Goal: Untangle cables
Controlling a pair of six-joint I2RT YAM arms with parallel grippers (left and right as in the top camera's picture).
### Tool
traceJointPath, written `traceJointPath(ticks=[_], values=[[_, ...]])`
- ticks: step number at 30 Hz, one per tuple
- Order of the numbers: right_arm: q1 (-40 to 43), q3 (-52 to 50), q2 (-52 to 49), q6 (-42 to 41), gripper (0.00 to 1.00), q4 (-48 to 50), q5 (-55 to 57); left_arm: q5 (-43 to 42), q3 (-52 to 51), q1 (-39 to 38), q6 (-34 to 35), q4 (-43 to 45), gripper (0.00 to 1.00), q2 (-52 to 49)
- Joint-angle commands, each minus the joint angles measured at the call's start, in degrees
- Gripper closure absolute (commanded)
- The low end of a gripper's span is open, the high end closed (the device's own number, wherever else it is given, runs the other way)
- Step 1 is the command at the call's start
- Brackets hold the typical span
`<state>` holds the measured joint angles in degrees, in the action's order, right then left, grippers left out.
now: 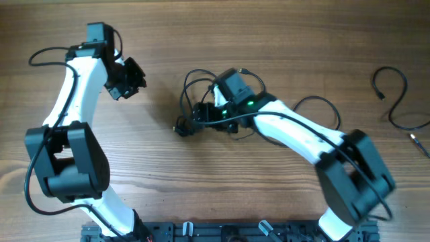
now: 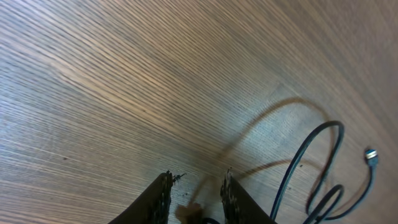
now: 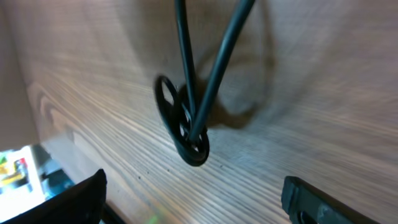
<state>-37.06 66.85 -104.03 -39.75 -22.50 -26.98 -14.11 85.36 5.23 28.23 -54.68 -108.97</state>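
- Two arms take up much of the overhead view, and the right arm lies over part of the cables. How their loops cross beneath it cannot be made out.
- The wooden table is pale brown with a fine grain. In the lower left corner of the right wrist view, past its edge, only a bright scrap of the room shows, too blurred to read.
- A separate cable curls near the table's right edge, well apart from both grippers.
- The right wrist view is blurred. A small dark coil shows, with two strands running off the top edge.
- The right gripper is spread wide. The coil lies ahead, between its fingers, and neither finger touches it.
- The left gripper has its fingers parted a little. A looped cable with a small plug lies off to one side, apart from it.
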Motion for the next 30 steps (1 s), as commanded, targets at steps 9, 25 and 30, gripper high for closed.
traceJointPath(ticks=[9, 25, 30], values=[[-4.2, 0.2, 10.1, 18.0, 0.2, 2.3, 5.6, -2.0, -0.1, 1.7, -1.0, 0.0, 0.66, -0.7], [-4.9, 0.2, 10.0, 22.5, 0.75, 9.9, 5.2, 0.2, -0.1, 1.6, -1.0, 0.0, 0.53, -0.7], [-6.3, 0.2, 8.6, 23.3, 0.89, 10.3, 8.0, 0.2, -0.1, 1.6, -1.0, 0.1, 0.53, -0.7]])
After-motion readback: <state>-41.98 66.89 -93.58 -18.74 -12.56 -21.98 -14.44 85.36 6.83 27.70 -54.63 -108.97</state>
